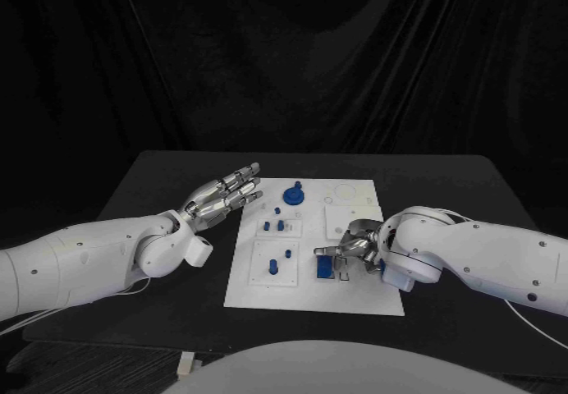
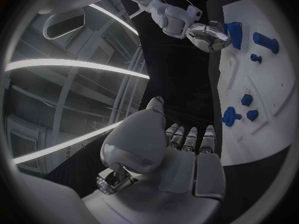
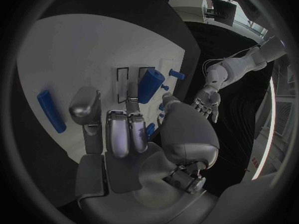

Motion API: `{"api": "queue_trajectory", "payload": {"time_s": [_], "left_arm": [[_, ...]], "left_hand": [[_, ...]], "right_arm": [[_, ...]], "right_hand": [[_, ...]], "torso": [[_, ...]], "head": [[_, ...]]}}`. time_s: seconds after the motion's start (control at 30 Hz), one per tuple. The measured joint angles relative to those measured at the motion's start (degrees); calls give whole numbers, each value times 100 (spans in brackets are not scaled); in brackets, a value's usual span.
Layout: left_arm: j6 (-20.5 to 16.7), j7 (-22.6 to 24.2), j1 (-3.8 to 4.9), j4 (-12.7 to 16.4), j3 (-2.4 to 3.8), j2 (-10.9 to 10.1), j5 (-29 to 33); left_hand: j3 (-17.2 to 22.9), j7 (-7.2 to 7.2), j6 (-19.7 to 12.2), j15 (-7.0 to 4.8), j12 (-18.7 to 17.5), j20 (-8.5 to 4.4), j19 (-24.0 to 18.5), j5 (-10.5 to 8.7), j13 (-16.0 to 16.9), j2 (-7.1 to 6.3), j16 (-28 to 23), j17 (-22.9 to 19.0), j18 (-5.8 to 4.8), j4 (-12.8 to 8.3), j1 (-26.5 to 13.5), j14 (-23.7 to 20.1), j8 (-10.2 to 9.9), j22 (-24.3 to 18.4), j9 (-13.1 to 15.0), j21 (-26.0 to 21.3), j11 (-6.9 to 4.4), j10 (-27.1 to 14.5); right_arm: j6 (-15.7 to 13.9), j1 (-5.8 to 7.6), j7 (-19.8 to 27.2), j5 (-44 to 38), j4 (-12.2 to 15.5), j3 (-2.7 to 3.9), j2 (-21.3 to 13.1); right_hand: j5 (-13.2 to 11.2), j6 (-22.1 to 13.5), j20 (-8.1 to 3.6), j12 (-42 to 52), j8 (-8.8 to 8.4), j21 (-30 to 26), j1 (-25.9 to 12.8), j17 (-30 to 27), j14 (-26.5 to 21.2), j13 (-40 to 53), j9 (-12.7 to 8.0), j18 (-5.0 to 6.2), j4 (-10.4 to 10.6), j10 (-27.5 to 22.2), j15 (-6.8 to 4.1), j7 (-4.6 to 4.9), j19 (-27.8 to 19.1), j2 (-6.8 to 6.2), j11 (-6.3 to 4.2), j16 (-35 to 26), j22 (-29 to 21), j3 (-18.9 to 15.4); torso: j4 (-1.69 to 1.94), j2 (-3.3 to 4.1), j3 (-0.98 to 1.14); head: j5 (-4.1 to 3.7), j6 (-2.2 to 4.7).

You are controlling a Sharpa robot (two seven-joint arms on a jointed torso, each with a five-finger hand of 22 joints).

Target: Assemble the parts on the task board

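Observation:
The white task board (image 1: 355, 297) lies in the middle of the black table. My right hand (image 1: 361, 247) hovers low over its right half, fingers nearly closed, and holds nothing. One fingertip (image 3: 132, 92) lies against a blue block (image 3: 150, 84) that stands by two black-outlined slots (image 3: 122, 77); the thumb (image 3: 84, 103) is apart from it. The same block (image 1: 323, 265) is just left of the hand. My left hand (image 1: 222, 195) floats open at the board's left edge, palm empty. A round blue part (image 1: 294, 194), small blue pegs (image 1: 276, 224) and a blue oblong piece (image 1: 273, 266) sit on the board.
A long blue rod (image 3: 51, 111) lies on the board beside my right hand. Bare black table (image 1: 474, 185) runs all round the board, out to its edges. A black curtain hangs behind.

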Motion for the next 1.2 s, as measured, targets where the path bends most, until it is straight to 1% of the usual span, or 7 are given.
{"api": "queue_trajectory", "payload": {"time_s": [0.2,0.5,0.6,0.73,0.87,1.0,1.2], "left_arm": [[11,-3,-2,1,0,0,0],[20,-8,-5,3,0,-5,0],[22,-9,-6,2,0,-3,0],[24,-10,-7,0,0,4,0],[27,-12,-10,0,0,9,0],[28,-15,-11,0,0,9,0],[31,-20,-12,1,0,0,0]], "left_hand": [[0,16,16,0,0,0,0,0,1,0,0,-1,-1,0,0,0,0,0,0,0,0,0],[0,21,21,0,0,0,0,0,0,0,0,-1,0,0,0,0,0,3,0,0,0,0],[0,21,21,0,0,0,0,0,-1,0,0,0,0,0,0,0,0,5,0,0,2,-2],[17,21,21,0,0,0,0,0,-3,0,0,0,0,-17,0,0,0,5,0,0,21,-21],[17,21,21,0,0,21,21,0,-4,0,0,1,-1,-17,0,0,0,5,0,0,21,-21],[17,21,21,13,0,21,21,0,-4,0,0,1,-1,-17,0,13,0,4,0,0,21,-21],[17,21,20,21,0,21,21,22,-3,0,0,2,-1,-17,0,21,0,4,0,0,21,-21]], "right_arm": [[-70,-2,14,2,114,0,-123],[-245,88,180,-61,629,-3,-496],[-315,123,329,-183,808,1,-584],[-385,129,529,-470,936,1,-614],[-413,121,687,-779,964,1,-606],[-414,44,787,-1003,943,1,-582],[-396,-45,849,-1193,850,-2,-533]], "right_hand": [[91,-9,0,0,-1,-25,-30,0,0,0,1,-1,41,0,0,-9,0,30,0,0,0,-126],[754,-33,0,0,235,-31,587,0,0,4,127,-1,-202,0,0,-29,0,122,0,0,0,-315],[859,-163,-2,0,615,-14,909,0,0,4,411,-1,-392,0,0,-60,2,146,0,41,0,-370],[859,-760,-32,0,1839,18,1206,0,13,4,1426,-1,-524,-7,-54,-137,32,235,-47,41,-1,-627],[747,-1065,-52,0,2669,18,1341,0,12,3,2144,-1,-522,-5,-87,-204,52,266,-111,41,0,-758],[720,-1208,-104,0,3216,18,1414,0,10,3,2634,-1,-502,-4,-120,-283,61,278,-171,41,-1,-827],[721,-1268,-104,0,3619,18,1524,0,14,3,3014,-1,-517,-15,-130,-304,61,309,-183,67,-1,-842]], "torso": [[0,1,0],[-1,0,0],[-1,-1,0],[-1,-2,0],[-1,-2,-1],[-2,-2,-1],[-2,-1,0]], "head": [[23,0],[29,0],[16,0],[14,0],[18,0],[32,0],[36,0]]}}
